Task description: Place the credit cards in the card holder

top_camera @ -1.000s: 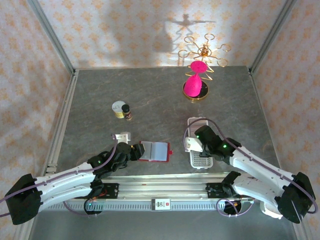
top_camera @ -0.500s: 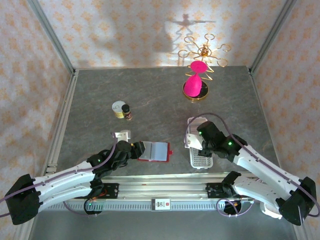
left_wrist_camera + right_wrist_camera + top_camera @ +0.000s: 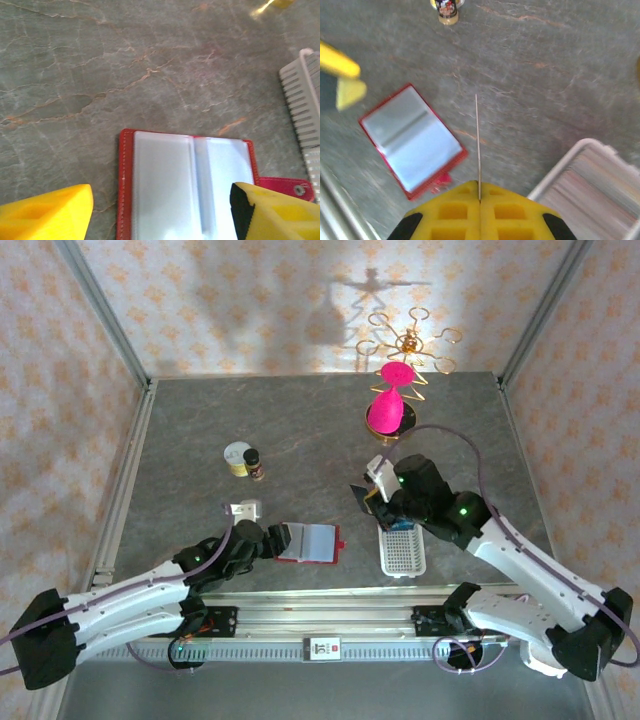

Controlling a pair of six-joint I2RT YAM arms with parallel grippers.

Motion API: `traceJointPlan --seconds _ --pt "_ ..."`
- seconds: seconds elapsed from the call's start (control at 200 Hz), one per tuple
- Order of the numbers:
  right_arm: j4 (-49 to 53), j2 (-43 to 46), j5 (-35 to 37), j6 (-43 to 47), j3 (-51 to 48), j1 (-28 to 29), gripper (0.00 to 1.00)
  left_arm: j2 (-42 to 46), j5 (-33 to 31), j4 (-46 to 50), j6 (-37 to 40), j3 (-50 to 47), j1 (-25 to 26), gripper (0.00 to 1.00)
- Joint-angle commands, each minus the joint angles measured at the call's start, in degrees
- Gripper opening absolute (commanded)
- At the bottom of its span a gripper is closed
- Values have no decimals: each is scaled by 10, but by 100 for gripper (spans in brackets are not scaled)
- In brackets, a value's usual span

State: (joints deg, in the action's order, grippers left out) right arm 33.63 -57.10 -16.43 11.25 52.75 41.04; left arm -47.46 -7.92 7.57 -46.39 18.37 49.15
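Over the table [image 3: 300, 430], beside the white tray [image 3: 402, 552], our right hand [image 3: 479, 194] pinches one thin card [image 3: 477, 145] tight. Our left hand [image 3: 162, 207] is wide open by the red wallet [image 3: 185, 185], which lies open and flat. We fear the wallet slides away when the card pushes in, because nothing holds it down.

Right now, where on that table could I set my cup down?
Bare: the far-left stretch between the jar and the gold stand, and the middle bordered by jar, stand and wallet. Crowded: the near edge, around wallet and tray.
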Motion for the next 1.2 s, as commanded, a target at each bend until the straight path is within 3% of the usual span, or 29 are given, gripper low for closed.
traceJointPlan --seconds 0.0,0.18,0.385,0.721,1.196 --pt "-41 -8 -7 -202 3 -2 0 -19 -8 48 6 33 1 76" --pt "-107 31 -15 -416 -54 -3 0 -53 -4 60 2 49 1 77" --pt "-202 44 -84 -531 -126 5 0 -113 3 89 18 84 1 77" --pt "-315 22 -74 -561 -209 71 0 -179 25 126 24 115 2 74" --pt "-427 -114 -79 -568 -241 108 0 -217 47 113 59 127 3 67"
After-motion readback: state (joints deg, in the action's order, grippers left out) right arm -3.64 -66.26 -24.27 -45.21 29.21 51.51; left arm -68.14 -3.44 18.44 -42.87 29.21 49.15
